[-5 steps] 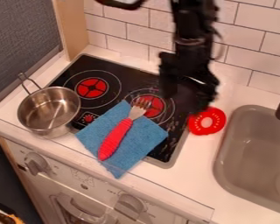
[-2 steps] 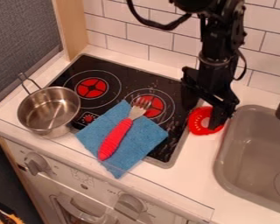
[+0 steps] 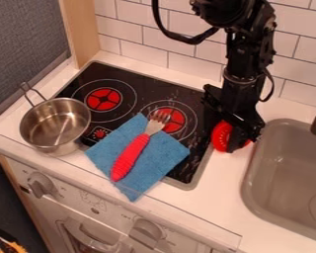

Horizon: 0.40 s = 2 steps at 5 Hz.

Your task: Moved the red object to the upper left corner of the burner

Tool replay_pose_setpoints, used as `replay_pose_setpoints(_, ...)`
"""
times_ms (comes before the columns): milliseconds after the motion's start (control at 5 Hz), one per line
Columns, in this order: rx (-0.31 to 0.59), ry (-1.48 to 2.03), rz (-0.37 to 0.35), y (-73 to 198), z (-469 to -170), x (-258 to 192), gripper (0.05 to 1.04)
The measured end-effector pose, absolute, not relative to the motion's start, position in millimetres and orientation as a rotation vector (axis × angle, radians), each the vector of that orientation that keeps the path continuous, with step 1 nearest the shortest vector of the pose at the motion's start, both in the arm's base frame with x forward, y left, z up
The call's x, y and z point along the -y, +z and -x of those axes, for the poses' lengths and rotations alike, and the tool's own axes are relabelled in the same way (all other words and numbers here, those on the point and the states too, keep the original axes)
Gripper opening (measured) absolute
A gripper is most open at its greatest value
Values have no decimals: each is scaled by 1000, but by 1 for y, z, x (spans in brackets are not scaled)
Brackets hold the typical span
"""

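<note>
The gripper (image 3: 223, 132) hangs on the right over the strip of counter between stove and sink, its fingers open. Below it is the red object (image 3: 221, 136), a round flat piece with a pale centre, lying on the counter at the stove's right edge. One dark finger crosses in front of it and hides its middle and much of its right side. Whether finger and object touch, I cannot tell. The black stovetop (image 3: 138, 81) has two red-centred burners, the left one (image 3: 103, 99) at the back left and the right one (image 3: 169, 120) nearer the gripper.
A steel pot (image 3: 55, 124) stands at the stove's left edge. On the front of the stovetop lies a blue cloth (image 3: 162, 157) with a red-handled fork (image 3: 130, 158) across it. The sink (image 3: 279, 173) is at the right, and a tiled wall (image 3: 147, 42) rises behind.
From over the stove's right side, the gripper has moved right and down to the red object. Most recently it shifted slightly lower and left, covering more of it.
</note>
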<state>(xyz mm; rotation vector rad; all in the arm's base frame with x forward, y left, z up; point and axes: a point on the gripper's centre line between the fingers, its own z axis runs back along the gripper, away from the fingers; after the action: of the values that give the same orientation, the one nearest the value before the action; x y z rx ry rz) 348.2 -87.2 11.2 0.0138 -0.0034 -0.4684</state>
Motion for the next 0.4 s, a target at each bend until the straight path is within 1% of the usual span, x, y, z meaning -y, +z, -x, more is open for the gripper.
replay_pose_setpoints(200, 8, -471, -4, 13, -348, 88, 578)
replay_pose_setpoints(400, 78, -433, 10, 43, -355, 71, 576)
